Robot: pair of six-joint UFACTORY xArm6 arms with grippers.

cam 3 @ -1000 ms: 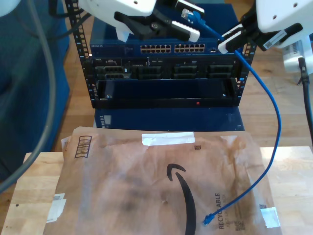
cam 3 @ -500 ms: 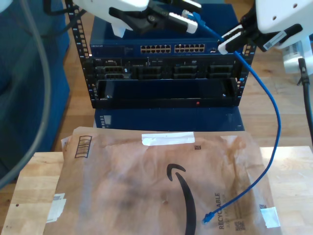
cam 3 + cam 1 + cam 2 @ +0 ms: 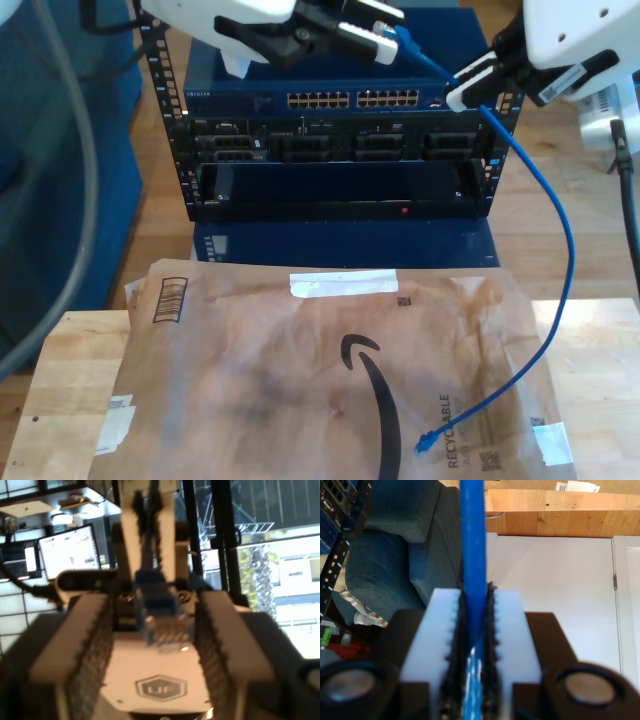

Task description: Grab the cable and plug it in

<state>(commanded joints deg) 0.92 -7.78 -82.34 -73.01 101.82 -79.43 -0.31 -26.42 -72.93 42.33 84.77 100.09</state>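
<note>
My second tool [image 3: 470,85] is clamped on the cable [image 3: 560,260] a little behind its plug [image 3: 404,40], which keeps that short stretch steady above the switch [image 3: 350,100]. My first tool [image 3: 375,20] has the plug between its pads; whether they press on it I cannot tell. Held so, the plug can be aimed at a port. The cable's other end [image 3: 425,445] lies loose on the paper mailer [image 3: 300,380] covering the tabletop [image 3: 70,370].
</note>
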